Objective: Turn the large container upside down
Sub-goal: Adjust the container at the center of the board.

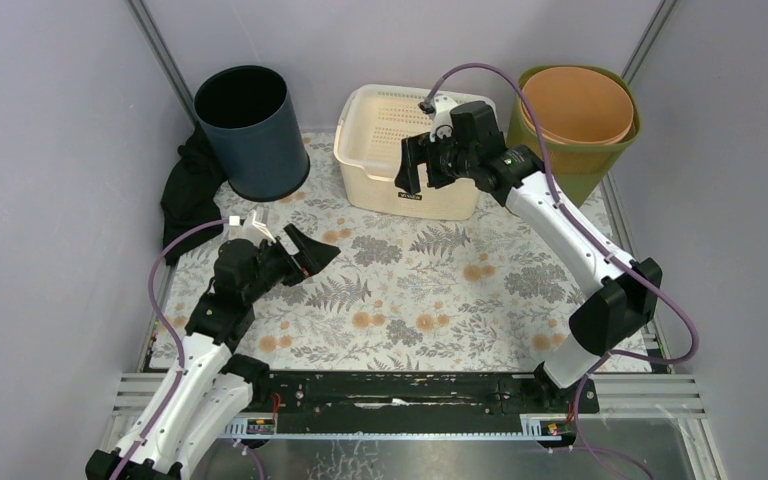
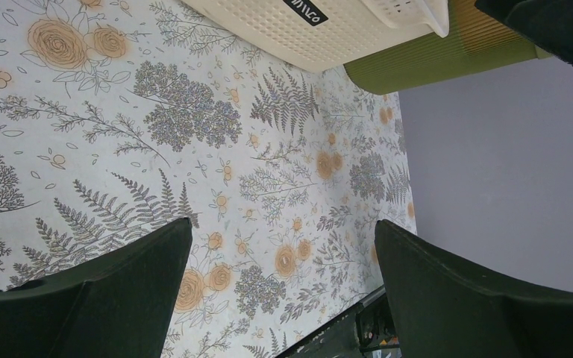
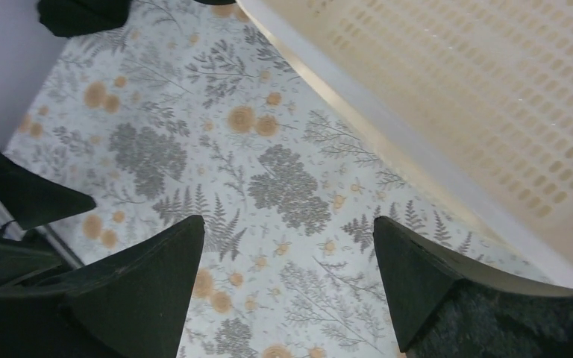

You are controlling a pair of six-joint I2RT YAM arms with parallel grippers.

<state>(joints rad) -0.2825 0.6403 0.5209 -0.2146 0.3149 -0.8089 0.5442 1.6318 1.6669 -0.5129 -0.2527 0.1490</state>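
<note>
Right wrist: cream basket (image 3: 492, 97) cropped by frame.

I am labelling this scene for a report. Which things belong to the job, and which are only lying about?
Job: cream basket, right gripper.
Lying about: blue bin, green bin, orange bin inside it, black cloth.

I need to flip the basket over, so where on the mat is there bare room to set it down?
The floral mat is bare in the middle, bordered by the cream basket behind, the left gripper and the right arm. The back row is crowded: blue bin, black cloth, basket, green bin.
</note>
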